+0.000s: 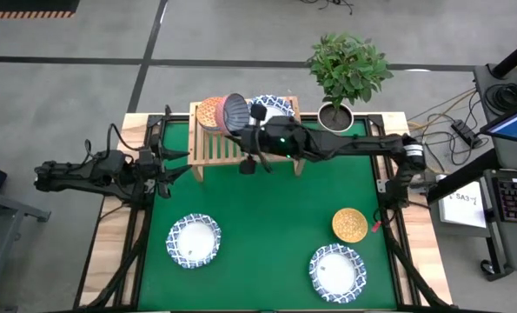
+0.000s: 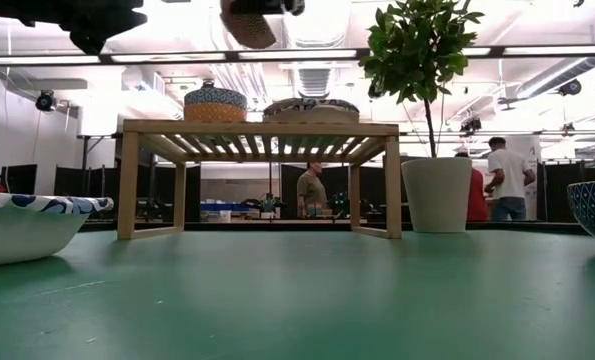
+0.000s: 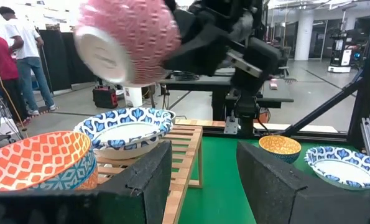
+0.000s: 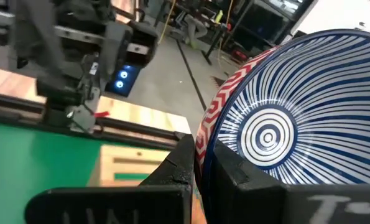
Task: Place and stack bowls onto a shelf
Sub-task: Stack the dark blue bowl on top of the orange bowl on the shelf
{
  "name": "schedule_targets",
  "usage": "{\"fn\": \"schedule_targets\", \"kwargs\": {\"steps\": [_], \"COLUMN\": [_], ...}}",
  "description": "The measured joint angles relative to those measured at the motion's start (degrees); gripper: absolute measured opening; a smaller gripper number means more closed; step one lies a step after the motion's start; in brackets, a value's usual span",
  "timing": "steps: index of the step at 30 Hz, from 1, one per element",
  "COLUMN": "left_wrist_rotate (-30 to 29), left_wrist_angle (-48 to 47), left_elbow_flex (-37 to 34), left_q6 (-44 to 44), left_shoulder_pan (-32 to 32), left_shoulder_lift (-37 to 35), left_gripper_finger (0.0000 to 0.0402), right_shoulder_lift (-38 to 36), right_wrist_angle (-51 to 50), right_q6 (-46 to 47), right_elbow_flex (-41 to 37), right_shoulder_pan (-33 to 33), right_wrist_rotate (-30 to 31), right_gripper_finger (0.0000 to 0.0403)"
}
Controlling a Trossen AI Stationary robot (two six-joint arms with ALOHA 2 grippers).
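Observation:
The light-wood shelf (image 1: 241,143) stands at the table's far edge. An orange-red bowl (image 1: 210,113) rests on it, its outside light blue with orange below. A white blue-rimmed bowl (image 1: 274,108) sits beside it. My right gripper (image 4: 203,168) is shut on a small bowl (image 1: 236,111), blue-striped inside and red-patterned outside. It holds the bowl above the shelf, between those bowls. My left gripper (image 3: 203,180) is open by the shelf's near left corner, touching nothing. Two white blue-rimmed bowls (image 1: 194,241) (image 1: 336,271) and a golden yellow bowl (image 1: 349,224) rest on the green mat. My right gripper pinches the small bowl's rim (image 4: 208,134), one finger inside (image 4: 237,174) and one outside (image 4: 178,165) against the red-patterned wall. The fingers reach level from the table's right. The bowl is lifted clear above the shelf and tipped on its side, its white base (image 3: 104,56) facing left.
A white plant pot (image 2: 437,195) with a leafy plant (image 1: 349,65) stands just right of the shelf at the far edge. The mat's middle (image 1: 267,217) is open between the bowls. People stand in the room beyond the table (image 2: 497,180).

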Motion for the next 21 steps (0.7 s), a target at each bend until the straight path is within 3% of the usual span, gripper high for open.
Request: {"fn": "schedule_targets", "kwargs": {"steps": [13, 21], "left_wrist_rotate": [0.00, -0.02], "left_wrist_angle": [-0.73, -0.79], "left_elbow_flex": [0.00, 0.00], "left_q6": [0.26, 0.39], "left_shoulder_pan": [0.01, 0.00], "left_shoulder_lift": [-0.04, -0.04], "left_gripper_finger": [0.0164, 0.0164], "right_shoulder_lift": [13.57, 19.62], "right_wrist_angle": [-19.11, -24.44], "right_q6": [-0.65, -1.69], "right_elbow_flex": [22.72, 31.32], "right_shoulder_pan": [-5.43, -7.05], "right_wrist_rotate": [-0.14, 0.01], "right_gripper_finger": [0.0013, 0.0013]}}
